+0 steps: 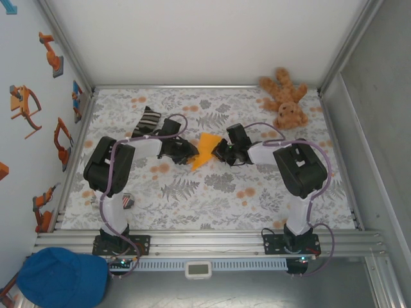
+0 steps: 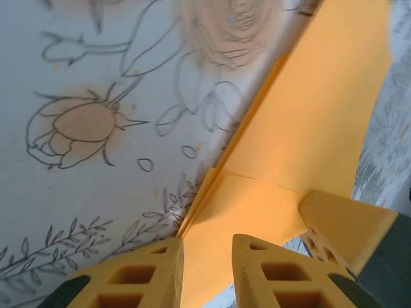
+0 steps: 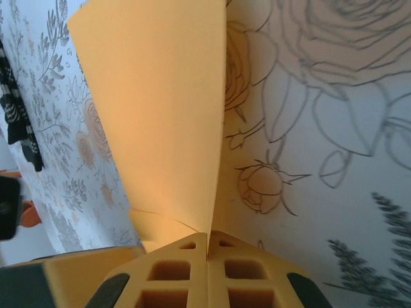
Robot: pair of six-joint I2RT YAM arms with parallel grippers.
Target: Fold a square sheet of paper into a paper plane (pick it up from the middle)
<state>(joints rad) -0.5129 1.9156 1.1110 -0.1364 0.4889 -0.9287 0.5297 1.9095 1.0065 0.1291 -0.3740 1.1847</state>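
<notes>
Seen from above, two robot arms reach in from the near edge of a flower-printed table (image 1: 270, 192) and meet at its middle over a folded orange-yellow sheet of paper (image 1: 205, 149). The right gripper (image 3: 207, 269) is closed: its two yellow fingers (image 3: 167, 273) press flat together, and a creased edge of the sheet runs straight into the seam between them, so it is pinching the paper. From there the sheet rises as a broad flap that widens away from the fingers. The left gripper (image 2: 208, 276) has its jaws a little apart, with a folded layer of the sheet lying in the gap; whether the fingers (image 2: 138, 279) touch it cannot be told. In the overhead view the left arm (image 1: 109, 168) bends at the elbow and stretches right, and the right arm (image 1: 298, 168) mirrors it, stretching left, so both wrists are low and the grippers face each other across the paper. A striped sock (image 1: 148, 120) lies just behind the left arm's wrist, and a brown teddy bear (image 1: 286, 96) lies in the far right corner, well apart from the paper.
</notes>
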